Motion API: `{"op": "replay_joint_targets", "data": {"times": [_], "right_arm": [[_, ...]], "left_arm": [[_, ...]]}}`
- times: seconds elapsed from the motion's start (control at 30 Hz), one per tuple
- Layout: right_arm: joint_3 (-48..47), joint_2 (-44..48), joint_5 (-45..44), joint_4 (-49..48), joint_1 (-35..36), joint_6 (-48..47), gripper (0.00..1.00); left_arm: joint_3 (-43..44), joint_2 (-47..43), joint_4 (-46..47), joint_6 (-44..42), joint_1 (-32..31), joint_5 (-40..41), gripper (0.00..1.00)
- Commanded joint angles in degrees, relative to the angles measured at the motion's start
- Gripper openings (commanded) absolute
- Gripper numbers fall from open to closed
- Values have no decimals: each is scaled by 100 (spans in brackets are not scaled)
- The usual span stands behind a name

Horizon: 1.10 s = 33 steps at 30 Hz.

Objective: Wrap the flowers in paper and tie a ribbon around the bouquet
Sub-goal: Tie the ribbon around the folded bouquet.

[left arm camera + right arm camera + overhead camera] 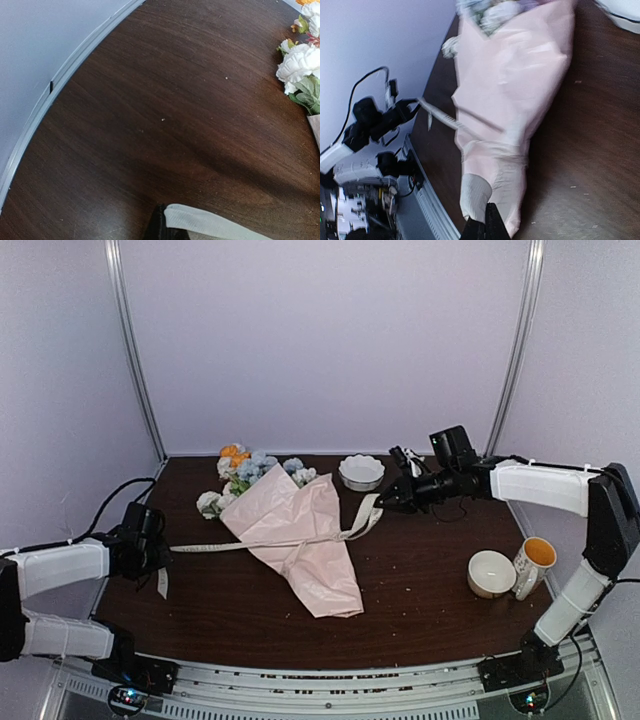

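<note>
The flowers (250,468) lie wrapped in pink paper (300,540), mid table (440,580). The ribbon (220,546) crosses the paper. My left gripper (163,550) and right gripper (381,504) each pinch one ribbon end. I think the knot is not tied yet.

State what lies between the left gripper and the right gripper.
In the top view, the ribbon runs from left gripper to right gripper, across the bouquet.

bouquet (290,520): lying flat, pale pink paper (325,585) cone, flowers (250,468) at far end | ribbon (215,547): cream, round its middle, taut
</note>
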<state>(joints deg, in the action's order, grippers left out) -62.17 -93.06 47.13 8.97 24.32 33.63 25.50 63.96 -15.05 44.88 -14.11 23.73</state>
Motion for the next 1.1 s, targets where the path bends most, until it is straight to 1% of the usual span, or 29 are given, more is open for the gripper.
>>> {"op": "replay_joint_targets", "data": {"times": [0.0,0.07,0.17,0.37,0.47,0.53,0.57,0.7,0.77,0.83,0.87,0.97,1.07], "right_arm": [[-1226,620,469,2014,1312,-2016,0],[-1270,819,843,1769,1560,-2012,0],[-1074,1027,1024,746,1803,-1661,0],[-1088,681,1091,-68,2046,-1121,0],[-1215,536,1120,-114,2148,-1072,0],[-1256,517,848,-60,2086,-1033,0],[-1247,512,496,-49,2010,-1001,0],[-1332,145,-300,-296,1458,-616,0],[-1655,-252,-505,-331,1288,-538,0],[-2205,-663,-710,50,1269,-788,0],[-2416,-824,-729,88,1276,-839,0],[-2551,-1088,-968,-310,1168,-656,0],[-2201,-1063,-1277,-843,801,-274,0]], "left_arm": [[80,94,145,-121,57,73,0],[162,165,143,-170,58,70,0],[250,290,177,-220,59,-1,0],[270,410,337,-233,53,-225,0],[271,424,349,-242,59,-250,0],[264,431,364,-240,60,-261,0],[259,437,382,-238,55,-267,0],[290,551,483,-234,59,-265,0],[382,652,485,-241,60,-268,0],[455,729,497,-237,60,-264,0],[472,751,521,-219,58,-247,0],[461,771,524,-122,115,-168,0],[371,699,520,-26,282,-141,0]]}}
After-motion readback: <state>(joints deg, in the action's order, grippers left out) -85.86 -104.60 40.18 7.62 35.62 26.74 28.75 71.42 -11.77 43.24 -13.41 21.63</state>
